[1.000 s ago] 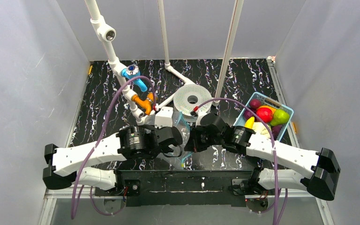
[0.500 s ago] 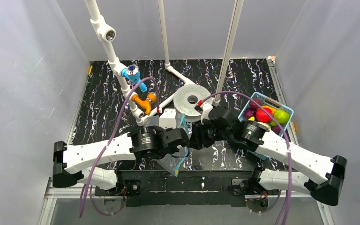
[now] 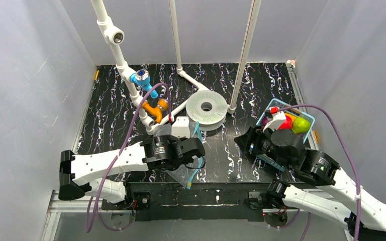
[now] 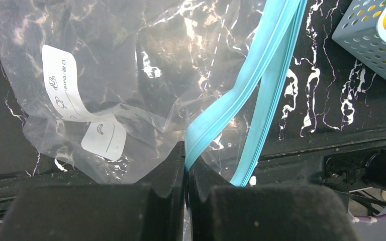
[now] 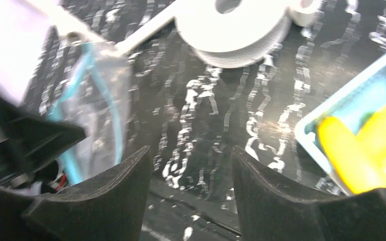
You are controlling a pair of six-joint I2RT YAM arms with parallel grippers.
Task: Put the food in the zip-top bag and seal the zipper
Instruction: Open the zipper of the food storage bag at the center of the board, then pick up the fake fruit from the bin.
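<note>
The clear zip-top bag point(image 4: 130, 65) hangs at the table's near edge point(image 3: 181, 174). My left gripper point(image 4: 186, 163) is shut on one lip of its teal zipper point(image 4: 231, 103). The other lip point(image 4: 274, 75) hangs free, so the mouth gapes. My right gripper point(image 5: 191, 158) is open and empty over bare table, between the bag point(image 5: 98, 100) and the basket. From above, it point(image 3: 242, 141) sits right of the bag. The food point(image 3: 287, 123) lies in the light-blue basket point(image 3: 275, 103): red, green and purple pieces, and a yellow banana point(image 5: 344, 150).
A white flat roll point(image 3: 206, 107) lies behind the bag. White pipe framing point(image 3: 130, 83) with blue point(image 3: 143, 78) and orange point(image 3: 153, 108) fittings rises at the back left. The white block point(image 3: 180, 126) by the left gripper point(image 3: 196, 149) is its wrist camera. White walls close in three sides.
My right gripper has opened, let go of the bag and drawn back to the right, towards the basket. The left gripper stays shut on the zipper and has barely moved.
</note>
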